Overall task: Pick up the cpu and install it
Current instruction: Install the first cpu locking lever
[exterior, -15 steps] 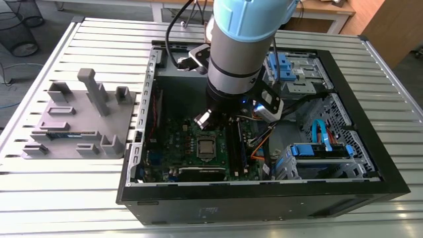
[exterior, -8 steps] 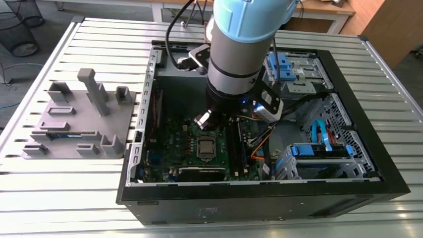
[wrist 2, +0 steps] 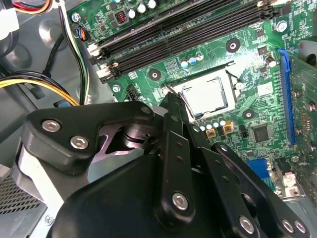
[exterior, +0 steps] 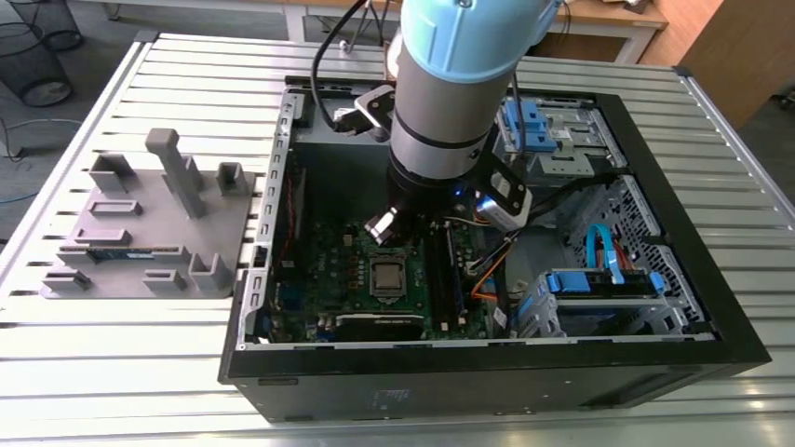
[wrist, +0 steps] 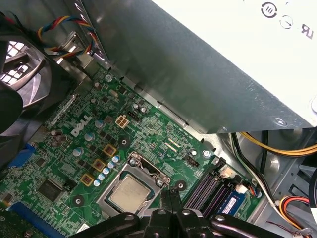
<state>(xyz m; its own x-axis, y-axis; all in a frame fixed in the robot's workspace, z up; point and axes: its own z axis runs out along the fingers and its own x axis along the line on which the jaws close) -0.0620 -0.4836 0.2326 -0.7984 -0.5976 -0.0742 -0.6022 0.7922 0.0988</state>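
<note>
Open computer case (exterior: 646, 186) lying on a slatted metal table (exterior: 125, 372), with the arm (exterior: 453, 93) reaching down into it over the green motherboard (exterior: 335, 251). Cpu (exterior: 386, 277) seated flat in its socket on that board, silvery top up, seen in the exterior view just below the arm's end; seen again in both wrist views (wrist 2: 204, 94) (wrist: 130, 193), square inside the metal socket frame (wrist: 148, 171). Gripper (wrist 2: 171, 99) hanging just above the board, fingertips drawn together to a narrow point with no visible gap and nothing between them, tip at the edge of the socket beside the cpu; whether it touches the frame, cannot tell. Same closed fingertips in the first wrist view (wrist: 171, 196), next to the chip's corner. Black memory slots (wrist 2: 198, 34) alongside the socket, a small blue-labelled stick (wrist: 229, 202) in one of them. Grey power-supply box (wrist: 223, 64) above the board, yellow and black cables (wrist 2: 39, 84) running beside it. To the exterior view's left, well apart from the case, a grey holder tray (exterior: 137, 233) with a long green memory stick (exterior: 125, 251) lying in it.
</note>
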